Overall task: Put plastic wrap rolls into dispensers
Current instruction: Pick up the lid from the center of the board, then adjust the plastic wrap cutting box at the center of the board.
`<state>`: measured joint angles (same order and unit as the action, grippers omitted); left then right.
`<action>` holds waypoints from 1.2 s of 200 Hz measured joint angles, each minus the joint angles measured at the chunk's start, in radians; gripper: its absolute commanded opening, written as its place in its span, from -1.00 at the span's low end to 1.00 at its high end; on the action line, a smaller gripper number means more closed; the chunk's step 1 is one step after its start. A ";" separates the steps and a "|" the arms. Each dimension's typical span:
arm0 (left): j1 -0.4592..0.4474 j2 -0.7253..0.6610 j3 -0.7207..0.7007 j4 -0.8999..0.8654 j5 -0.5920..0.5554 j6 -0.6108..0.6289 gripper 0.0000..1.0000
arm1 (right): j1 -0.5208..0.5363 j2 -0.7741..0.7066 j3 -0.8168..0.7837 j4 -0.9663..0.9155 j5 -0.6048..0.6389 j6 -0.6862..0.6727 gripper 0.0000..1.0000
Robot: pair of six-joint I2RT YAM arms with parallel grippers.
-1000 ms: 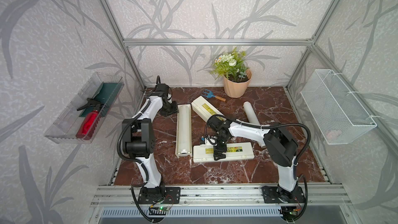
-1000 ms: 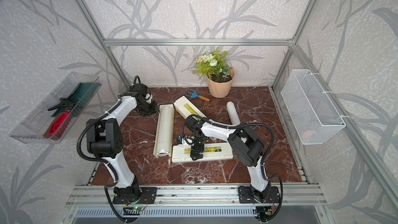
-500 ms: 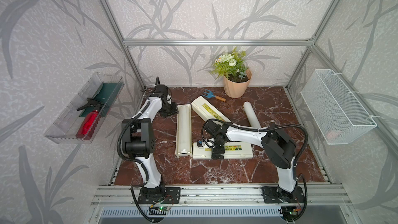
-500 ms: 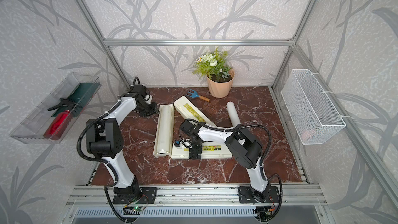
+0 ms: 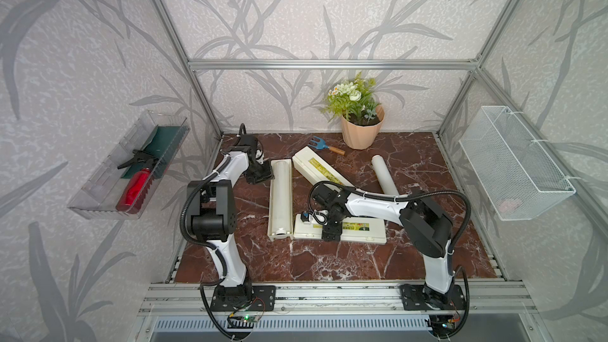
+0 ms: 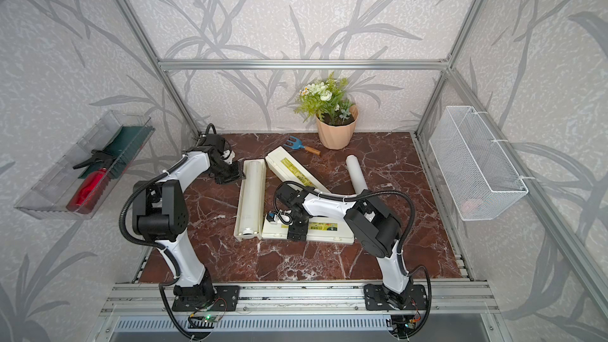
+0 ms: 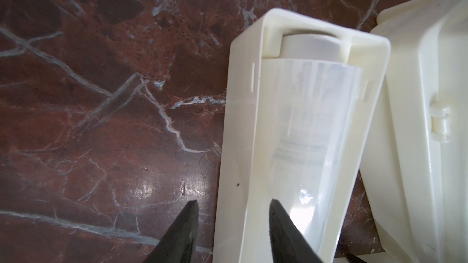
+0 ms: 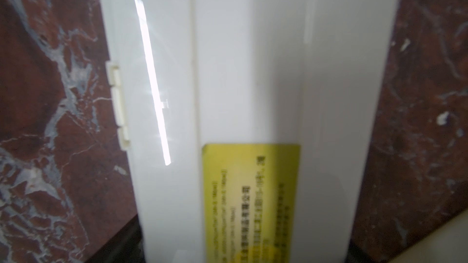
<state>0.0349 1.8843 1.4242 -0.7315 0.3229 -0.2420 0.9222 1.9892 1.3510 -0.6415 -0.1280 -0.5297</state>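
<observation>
Left claw (image 7: 234, 201), part-open, straddles the wall of the open dispenser (image 7: 240, 135), one roll (image 7: 311, 122) inside; right claw (image 5: 331, 233) sits wide astride the labelled lid (image 5: 371, 235), grip impossible to tell; behind it on the tabletop (image 5: 312, 264) the loose roll (image 5: 383, 176) lies front-to-back, nearest the right arm.

Marble tabletop (image 5: 329, 264): roll-filled open dispenser (image 7: 239, 135), labelled lid (image 5: 320, 171), closed dispenser (image 5: 362, 230), loose roll (image 5: 383, 176), flowerpot (image 5: 360, 134), blue hand fork (image 5: 324, 146).

Potted plant (image 5: 358, 129), blue hand fork (image 5: 320, 144) on marble bench (image 5: 329, 264); red spray bottle (image 5: 135, 189) in clear wall tray (image 5: 98, 207); wire basket (image 5: 513, 166).
</observation>
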 measured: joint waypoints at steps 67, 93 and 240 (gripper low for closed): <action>0.005 0.000 -0.054 0.063 0.011 -0.028 -0.25 | -0.005 -0.082 0.061 -0.069 0.046 0.127 0.27; 0.008 0.000 -0.080 0.092 0.022 -0.040 -0.35 | -0.018 -0.143 0.083 -0.077 0.049 0.205 0.27; -0.089 -0.220 -0.412 0.312 0.014 -0.254 -0.95 | -0.149 -0.022 0.499 -0.155 -0.100 0.736 0.19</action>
<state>-0.0544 1.6638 1.0126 -0.4194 0.3370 -0.4965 0.7731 1.9675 1.8500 -0.7967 -0.2276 0.2062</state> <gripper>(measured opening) 0.048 0.867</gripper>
